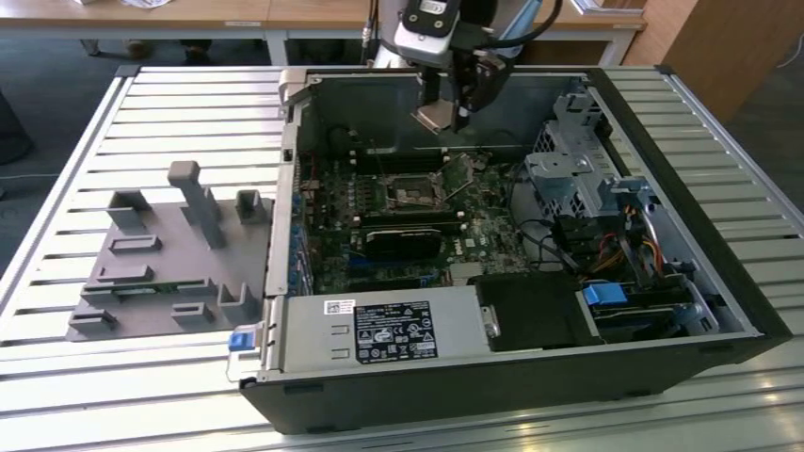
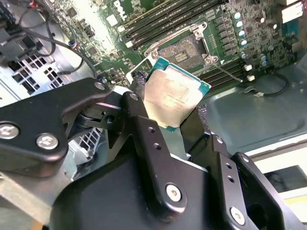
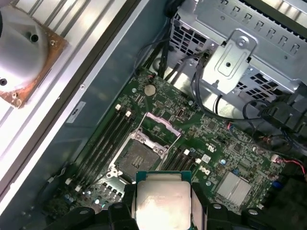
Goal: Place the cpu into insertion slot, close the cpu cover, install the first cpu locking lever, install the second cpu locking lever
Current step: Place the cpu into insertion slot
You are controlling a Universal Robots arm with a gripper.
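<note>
One cpu [image 2: 175, 96] [image 3: 163, 201], its pale metal face showing in both wrist views, sits pinched by its edges between the two fingers [image 2: 139, 120] of the single gripper [image 2: 170, 108] [image 1: 453, 104], held in the air above the open computer case [image 1: 503, 377]. Below the claw, apart from the chip, lies the one insertion slot [image 3: 135, 158] [image 1: 412, 195], bare and dark on the green motherboard [image 1: 377, 235]. The one cpu cover [image 3: 162, 123] stands tilted open at the socket's edge. Long black memory slots [image 3: 103, 139] run beside the socket. Off to the exterior view's left of the claw, one grey fixture [image 1: 164, 273] rests on the slatted table [image 1: 126, 122].
</note>
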